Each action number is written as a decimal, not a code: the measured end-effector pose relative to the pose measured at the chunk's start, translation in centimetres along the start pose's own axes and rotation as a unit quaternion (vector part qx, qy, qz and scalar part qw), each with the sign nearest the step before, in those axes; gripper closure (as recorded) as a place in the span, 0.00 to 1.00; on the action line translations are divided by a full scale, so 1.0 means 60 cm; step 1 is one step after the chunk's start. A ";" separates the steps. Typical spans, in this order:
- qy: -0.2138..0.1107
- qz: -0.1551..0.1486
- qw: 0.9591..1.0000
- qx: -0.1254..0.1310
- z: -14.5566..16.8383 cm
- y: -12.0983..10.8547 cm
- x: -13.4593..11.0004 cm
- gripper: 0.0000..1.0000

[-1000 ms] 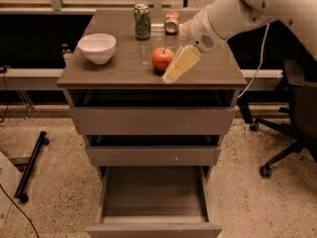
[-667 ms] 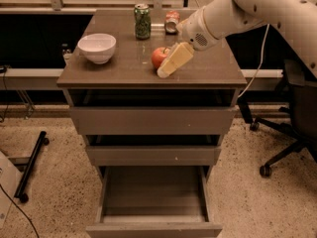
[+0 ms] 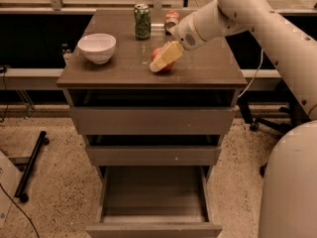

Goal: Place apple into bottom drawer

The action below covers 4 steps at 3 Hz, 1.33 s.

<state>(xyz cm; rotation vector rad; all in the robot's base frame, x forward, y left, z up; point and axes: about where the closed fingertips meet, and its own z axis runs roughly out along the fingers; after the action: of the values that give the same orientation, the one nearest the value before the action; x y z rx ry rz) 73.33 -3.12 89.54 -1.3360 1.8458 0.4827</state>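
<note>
The red-orange apple (image 3: pixel 156 53) sits on the brown cabinet top (image 3: pixel 198 68), near its middle. My gripper (image 3: pixel 161 63), cream-coloured at the end of the white arm (image 3: pixel 213 21), reaches in from the right. It lies over the apple's front right side and hides much of it. The bottom drawer (image 3: pixel 153 195) is pulled out wide at the foot of the cabinet, and its flat bottom is bare. The two drawers above it stand only slightly out.
A white bowl (image 3: pixel 97 47) stands at the top's left. A green can (image 3: pixel 142 21) and a red-and-white can (image 3: pixel 172 20) stand at the back. A chair base (image 3: pixel 260 125) is at right, a black stand (image 3: pixel 32 165) at left, the robot's body (image 3: pixel 290 187) at lower right.
My gripper has moved left and a little down, from beside the apple's right to over the apple. The apple and the drawers have not moved.
</note>
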 end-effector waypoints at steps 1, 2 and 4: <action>-0.003 0.024 1.000 -0.011 0.030 -0.013 0.015 0.00; -0.001 0.038 0.999 -0.020 0.050 -0.018 0.029 0.18; 0.004 0.051 0.998 -0.027 0.065 -0.018 0.044 0.65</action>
<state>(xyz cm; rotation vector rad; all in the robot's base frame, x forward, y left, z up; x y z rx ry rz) 75.44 -2.44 85.24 -1.2845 1.9271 0.5854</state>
